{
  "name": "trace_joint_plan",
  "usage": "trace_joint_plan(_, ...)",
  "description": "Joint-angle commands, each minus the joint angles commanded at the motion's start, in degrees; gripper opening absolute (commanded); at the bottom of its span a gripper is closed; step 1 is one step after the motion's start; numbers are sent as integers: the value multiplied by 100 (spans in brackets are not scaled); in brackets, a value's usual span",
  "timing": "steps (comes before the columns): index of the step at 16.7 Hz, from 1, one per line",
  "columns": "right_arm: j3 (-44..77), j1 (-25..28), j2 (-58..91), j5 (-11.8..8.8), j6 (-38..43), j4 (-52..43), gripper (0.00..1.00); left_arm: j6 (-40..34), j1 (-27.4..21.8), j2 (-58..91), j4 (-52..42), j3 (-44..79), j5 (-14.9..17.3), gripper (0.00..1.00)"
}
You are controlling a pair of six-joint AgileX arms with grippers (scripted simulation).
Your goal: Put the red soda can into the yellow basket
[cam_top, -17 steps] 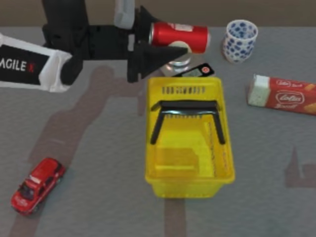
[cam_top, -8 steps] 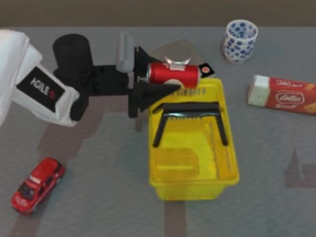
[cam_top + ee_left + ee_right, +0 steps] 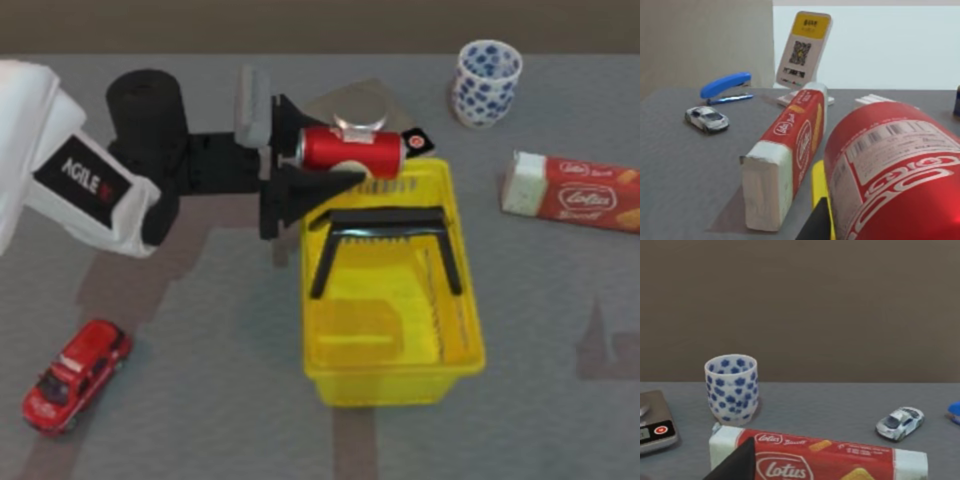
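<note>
My left gripper (image 3: 312, 165) is clamped on the red soda can (image 3: 351, 151), one finger on each side of its round body near the end that faces my wrist. The can lies on its side in the air, its long axis running along the top view's left-to-right line, straight out from the gripper. It hangs over the far rim of the yellow basket (image 3: 456, 345), just above the slotted end wall, with the kitchen scale (image 3: 352, 104) beyond it.

What the next move depends on is that the open well of the basket lies nearer the top view's bottom edge than the can does. The black handles (image 3: 385, 243) are folded across the opening just inside that far wall. From above I cannot be sure how much height separates can and rim, so I judge it roughly clear. In the left wrist view the can (image 3: 900, 175) fills the near corner.

My right arm is parked out of the top view; its gripper's state I cannot tell.
</note>
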Motion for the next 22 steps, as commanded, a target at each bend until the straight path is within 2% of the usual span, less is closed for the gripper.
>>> trace_joint_plan(8,0,0,0,0,0,0,100,0,0,0,0,0,0,98)
trace_joint_plan(18,0,0,0,0,0,0,100,6,-18,-19,-11,6,-13,100)
trace_joint_plan(20,154,78,158,-10,-103,-140,100,-27,11,-182,-94,-64,-117,100)
trace_joint_plan(22,514,237,526,-23,-327,-444,100,-94,79,-560,-292,-237,-357,100)
